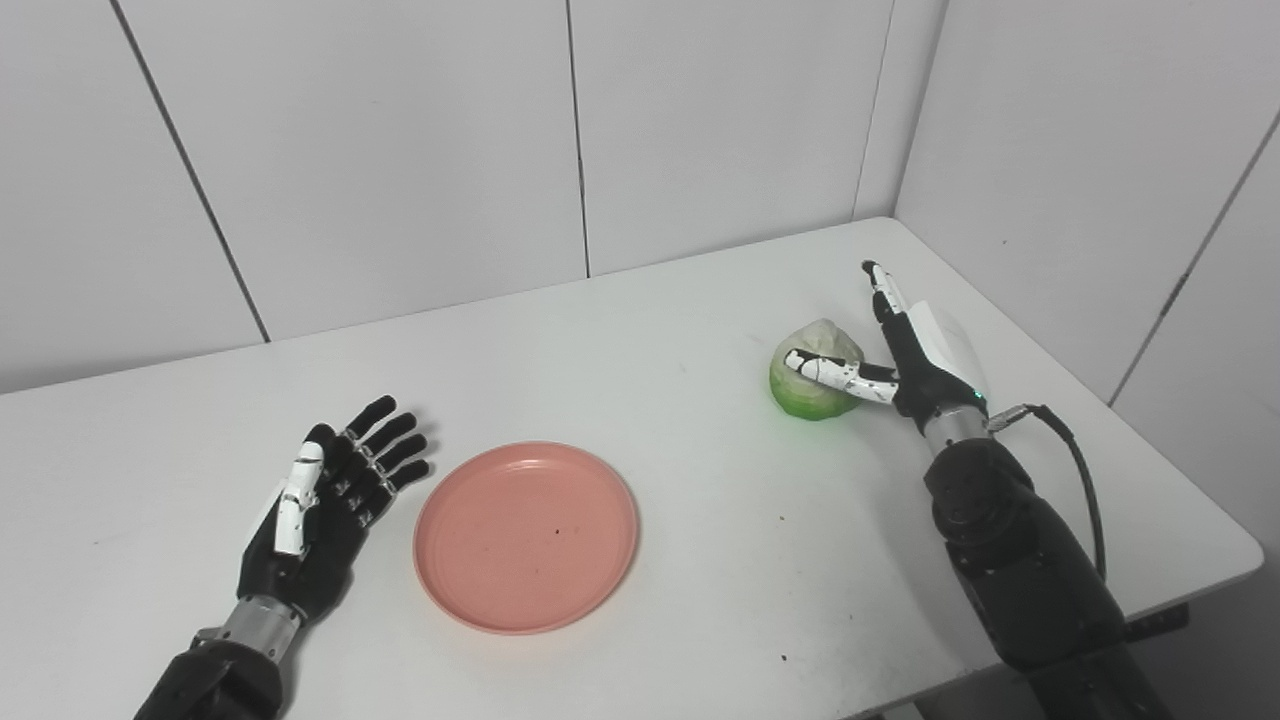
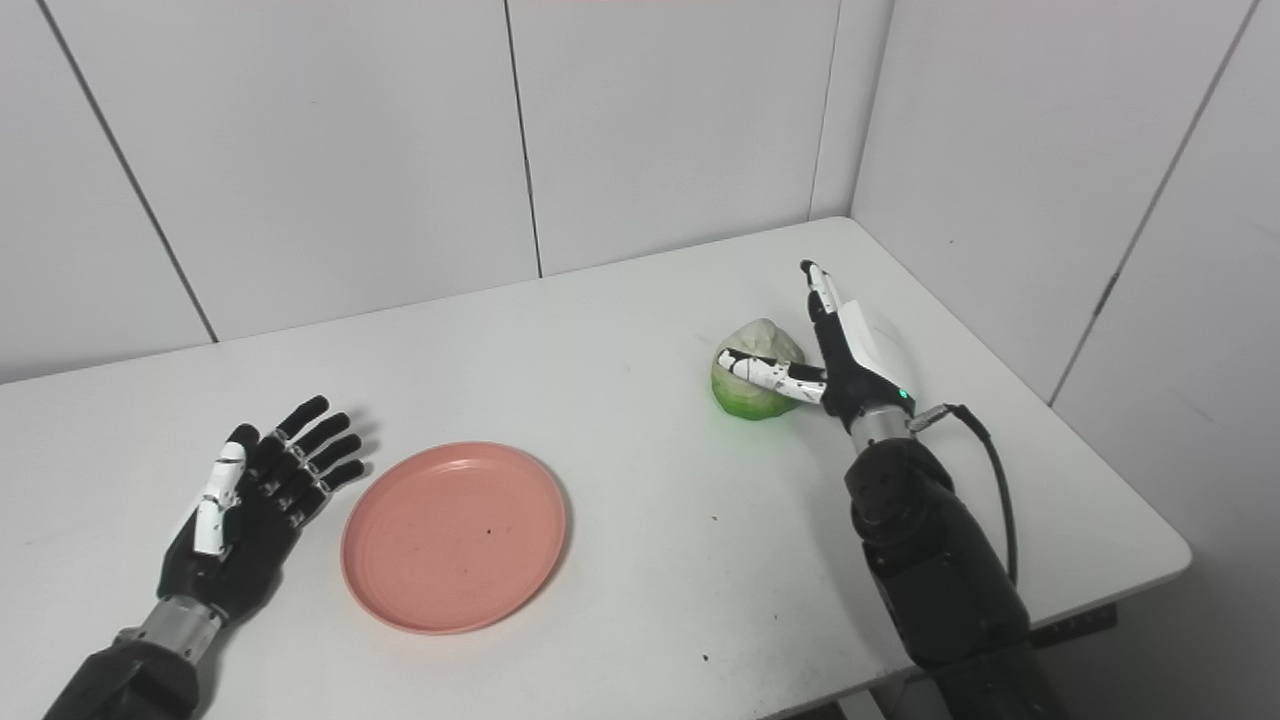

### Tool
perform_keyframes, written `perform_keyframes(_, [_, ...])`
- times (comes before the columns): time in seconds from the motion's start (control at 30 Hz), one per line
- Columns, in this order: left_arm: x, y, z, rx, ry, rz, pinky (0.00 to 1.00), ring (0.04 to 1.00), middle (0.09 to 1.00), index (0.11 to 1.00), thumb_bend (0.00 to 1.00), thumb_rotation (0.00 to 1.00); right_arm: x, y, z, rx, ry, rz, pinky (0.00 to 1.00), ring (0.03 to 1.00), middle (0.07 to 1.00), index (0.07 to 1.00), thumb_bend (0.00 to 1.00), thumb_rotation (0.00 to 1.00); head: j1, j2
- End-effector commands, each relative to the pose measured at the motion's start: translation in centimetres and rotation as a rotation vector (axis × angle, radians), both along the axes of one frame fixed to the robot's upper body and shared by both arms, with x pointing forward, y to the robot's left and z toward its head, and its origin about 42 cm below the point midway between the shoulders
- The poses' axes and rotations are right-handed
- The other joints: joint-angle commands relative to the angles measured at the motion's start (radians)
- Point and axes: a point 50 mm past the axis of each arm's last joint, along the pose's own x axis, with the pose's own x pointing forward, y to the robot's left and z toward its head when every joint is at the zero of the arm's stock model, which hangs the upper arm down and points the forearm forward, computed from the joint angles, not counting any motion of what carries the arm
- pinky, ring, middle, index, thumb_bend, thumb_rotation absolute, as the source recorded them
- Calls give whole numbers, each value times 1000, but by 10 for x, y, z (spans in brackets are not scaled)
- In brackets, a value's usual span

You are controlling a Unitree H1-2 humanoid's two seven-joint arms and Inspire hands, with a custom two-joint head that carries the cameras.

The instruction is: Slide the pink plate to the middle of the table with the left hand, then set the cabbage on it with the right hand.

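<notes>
A round, shallow pink plate (image 1: 526, 536) with a raised rim lies flat on the smooth white table (image 1: 640, 330), just beside the left hand (image 1: 330, 500), which rests released with fingers spread. The pale green, lumpy cabbage (image 1: 815, 385) sits well apart toward the right; the right hand (image 1: 900, 360) is open against it, thumb across its front and fingers straight, hiding its right side.

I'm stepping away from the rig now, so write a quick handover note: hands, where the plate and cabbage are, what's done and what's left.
Left hand: open, palm up, resting on the table just left of the pink plate, not touching it.
Right hand: open, fingers straight, thumb across the front of the cabbage; no closed grasp.
Plate: near the middle of the table, nothing on it.
Cabbage: on the table, far right.
Done: plate looks placed.
Left: grasp cabbage, lift, set it on the plate.
</notes>
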Motion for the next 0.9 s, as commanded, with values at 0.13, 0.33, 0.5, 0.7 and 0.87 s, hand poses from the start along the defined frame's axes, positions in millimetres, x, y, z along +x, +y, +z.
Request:
perform_keyframes(0.13, [-22,18,-38,51,171,29,822,843,850,835,494,1000,13,-6,26,-34,-79,29,836,971,1000,1000,1000,638,1,1])
perform_keyframes(0.33, [-23,19,-38,56,170,28,822,843,849,833,498,1000,15,-5,24,-20,-62,41,823,972,1000,1000,1000,616,2,7])
perform_keyframes(0.5, [-24,19,-37,57,165,27,822,844,851,835,492,1000,18,-3,24,-11,-48,53,849,983,1000,1000,1000,611,2,11])
perform_keyframes(0.7, [-24,19,-37,53,166,25,823,843,850,838,496,1000,20,1,22,7,-48,56,838,981,1000,1000,1000,614,2,11])
perform_keyframes(0.87, [-25,20,-36,53,171,26,825,846,853,838,497,1000,20,7,19,24,-43,50,851,993,1000,1000,1000,620,1,13])
